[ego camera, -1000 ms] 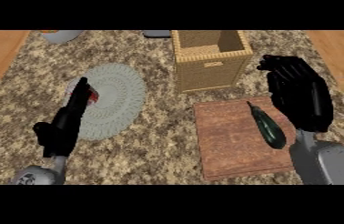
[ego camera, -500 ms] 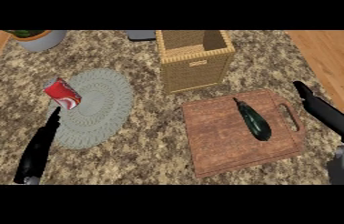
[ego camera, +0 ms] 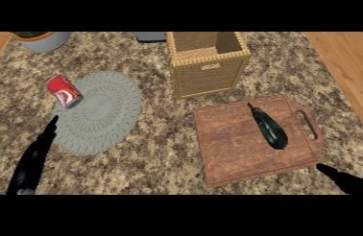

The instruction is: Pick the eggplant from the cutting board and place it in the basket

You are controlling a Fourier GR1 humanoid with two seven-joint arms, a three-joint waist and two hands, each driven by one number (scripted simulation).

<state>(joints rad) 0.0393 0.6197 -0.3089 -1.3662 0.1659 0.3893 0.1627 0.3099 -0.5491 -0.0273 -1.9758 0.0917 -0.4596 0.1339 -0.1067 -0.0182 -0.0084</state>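
A dark green eggplant [ego camera: 269,128] lies on the right half of the brown wooden cutting board [ego camera: 234,148], its stem pointing to the far side. Beyond the board stands a tall woven basket [ego camera: 208,76] with its top open. My right hand [ego camera: 342,179] shows only as dark fingertips at the lower right corner, just off the board's near right corner and apart from the eggplant. My left hand [ego camera: 34,161] reaches up along the lower left with straight fingers, touching nothing.
A red can [ego camera: 65,91] lies on a round grey-green mat [ego camera: 99,112] at the left. A potted plant [ego camera: 42,39] stands at the far left corner and a dark object [ego camera: 150,36] behind the basket. Wooden floor [ego camera: 342,57] shows past the counter's right edge.
The view has hardly shifted. Both hands have dropped toward the lower edge; the right hand has withdrawn from beside the board to the lower right corner.
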